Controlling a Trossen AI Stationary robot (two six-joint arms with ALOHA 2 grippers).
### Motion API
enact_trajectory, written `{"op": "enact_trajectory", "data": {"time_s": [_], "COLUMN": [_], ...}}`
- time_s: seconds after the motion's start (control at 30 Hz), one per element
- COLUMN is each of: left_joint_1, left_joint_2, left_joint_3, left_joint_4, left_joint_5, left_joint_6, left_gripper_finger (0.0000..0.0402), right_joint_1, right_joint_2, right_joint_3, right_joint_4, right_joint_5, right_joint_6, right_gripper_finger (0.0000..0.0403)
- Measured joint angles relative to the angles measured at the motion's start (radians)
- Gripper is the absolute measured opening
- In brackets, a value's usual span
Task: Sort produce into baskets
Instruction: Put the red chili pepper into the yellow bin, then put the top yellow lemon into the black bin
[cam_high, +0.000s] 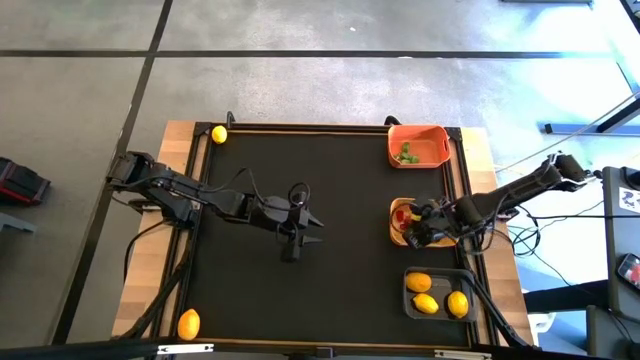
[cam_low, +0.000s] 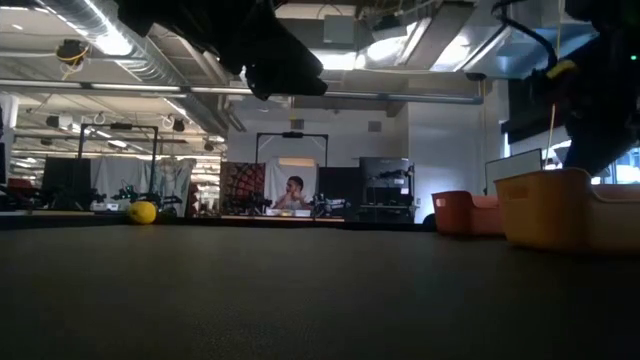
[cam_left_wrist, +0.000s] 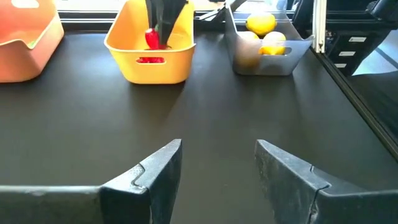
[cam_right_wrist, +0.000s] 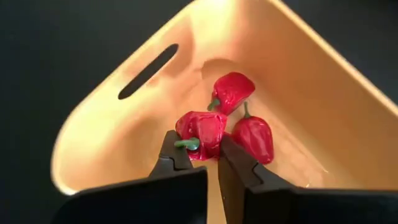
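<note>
My right gripper (cam_right_wrist: 211, 163) is over the yellow-tan basket (cam_high: 404, 222) at the table's right side, shut on a red pepper-like piece (cam_right_wrist: 202, 132). Two more red pieces (cam_right_wrist: 231, 92) lie on that basket's floor. My left gripper (cam_high: 303, 228) is open and empty above the middle of the table. One lemon (cam_high: 219, 134) lies at the far left corner and another (cam_high: 188, 323) at the near left edge. The orange basket (cam_high: 417, 145) holds green pieces (cam_high: 406, 154). The dark grey basket (cam_high: 437, 295) holds three lemons. My right gripper pinches the red piece between its two fingertips (cam_right_wrist: 177, 154), at the end with the green stem (cam_right_wrist: 186, 144). The fingers point down into the yellow-tan basket. In the left wrist view the piece (cam_left_wrist: 151, 38) hangs at the fingertips, above the basket's floor.
The three baskets stand in a row along the table's right edge, orange farthest and grey nearest. The black mat (cam_high: 330, 200) lies between my left gripper and the baskets. The wooden table edge (cam_high: 140, 300) borders it on the left. A person sits in the room beyond (cam_low: 294, 192).
</note>
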Motion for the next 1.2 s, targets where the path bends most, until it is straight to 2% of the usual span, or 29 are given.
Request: {"op": "enact_trajectory", "data": {"time_s": [0.13,0.43,0.6,0.73,0.87,1.2], "left_joint_1": [0.0,0.001,0.004,0.026,0.064,0.188], "left_joint_2": [0.0,0.0,-0.001,-0.003,-0.003,-0.025], "left_joint_3": [0.0,0.0,0.0,0.0,0.0,0.078], "left_joint_4": [0.0,0.0,-0.012,-0.055,-0.143,-0.507], "left_joint_5": [0.0,0.0,-0.006,-0.035,-0.106,-0.344], "left_joint_6": [-0.001,-0.002,-0.01,-0.053,-0.116,-0.201], "left_gripper_finger": [0.0198,0.0198,0.0198,0.0198,0.0198,0.0198], "right_joint_1": [0.0,0.0,0.001,0.002,0.002,0.002], "right_joint_2": [0.045,0.114,0.106,0.084,0.072,0.087], "right_joint_3": [-0.018,-0.018,0.001,0.078,0.151,0.174], "right_joint_4": [0.029,0.028,0.002,-0.056,-0.029,0.294], "right_joint_5": [0.01,0.059,0.045,0.055,0.101,0.184], "right_joint_6": [0.004,0.027,0.007,-0.028,-0.103,-0.369], "right_gripper_finger": [0.002,0.0142,0.0183,0.019,0.0189,0.0188]}}
